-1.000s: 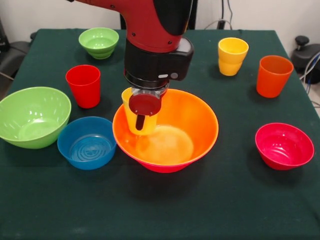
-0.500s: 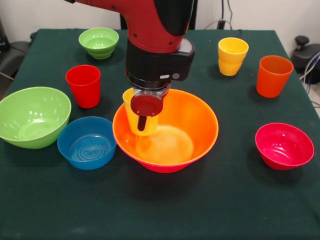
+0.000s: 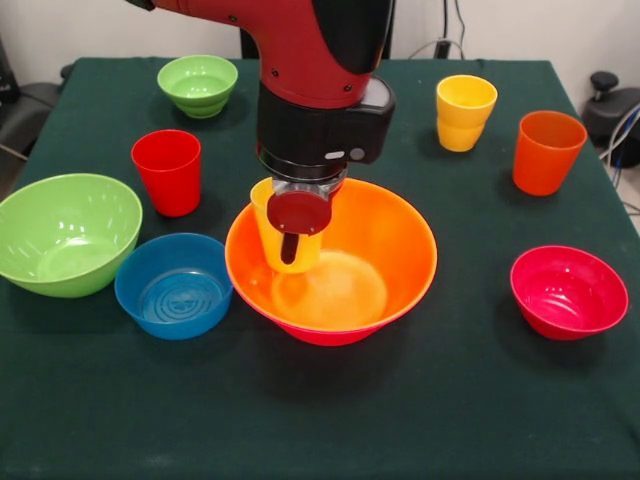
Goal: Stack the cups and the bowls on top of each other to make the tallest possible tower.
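Front view, near to far. Dark green desk [image 3: 330,420] bare along lower frame. Large orange bowl [image 3: 375,262] at centre, sitting nested in pink bowl [image 3: 322,337], only a pink sliver showing under its near rim. Red small bowl [image 3: 568,291] at lower right, well apart from orange bowl. Blue small bowl [image 3: 173,285] at lower left, just beside orange bowl's left rim, touching or nearly touching medium-large green bowl [image 3: 65,232] at left edge. End effector [image 3: 288,240] at centre, hanging over left inner side of orange bowl, clamped on yellow cup [image 3: 272,238]; one dark finger [image 3: 289,248] lying down the cup's near face, round dark red disc above it. Cup upright, slightly tilted, lower part inside bowl's rim line; cannot tell whether base touches bowl's inner wall. Red and black arm [image 3: 320,70] dropping in from top centre, covering cup's rim from behind. Red cup [image 3: 167,171] upright at mid left, between the two green bowls, apart from all. Orange cup [image 3: 547,151] upright at mid right near desk's right edge. Second yellow cup [image 3: 465,112] at upper right, just left of orange cup, looks like a stepped shape or two nested, cannot tell which. Small green bowl [image 3: 198,84] at upper left, farthest back, alone.
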You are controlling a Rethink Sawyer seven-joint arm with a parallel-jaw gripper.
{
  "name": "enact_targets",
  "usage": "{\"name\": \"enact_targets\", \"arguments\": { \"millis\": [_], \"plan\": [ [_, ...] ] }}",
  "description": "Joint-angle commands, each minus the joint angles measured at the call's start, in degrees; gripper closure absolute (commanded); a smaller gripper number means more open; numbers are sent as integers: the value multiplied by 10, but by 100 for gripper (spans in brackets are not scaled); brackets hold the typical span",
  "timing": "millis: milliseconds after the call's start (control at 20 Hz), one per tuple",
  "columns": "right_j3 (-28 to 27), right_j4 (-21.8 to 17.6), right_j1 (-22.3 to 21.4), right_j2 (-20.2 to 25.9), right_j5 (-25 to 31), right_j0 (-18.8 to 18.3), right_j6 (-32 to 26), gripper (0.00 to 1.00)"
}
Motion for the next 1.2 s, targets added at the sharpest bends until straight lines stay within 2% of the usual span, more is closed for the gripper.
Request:
{"name": "enact_targets", "arguments": {
  "millis": [50, 600, 800, 1200],
  "plan": [
    [-3, -56, 5, 58, 14, -2, -160, 100],
    [-1, -55, 9, 52, 19, 3, -148, 100],
    [-5, -53, 8, 28, 25, 15, -114, 100],
    [-9, -47, 17, 29, 37, 16, -111, 100]
  ]
}}
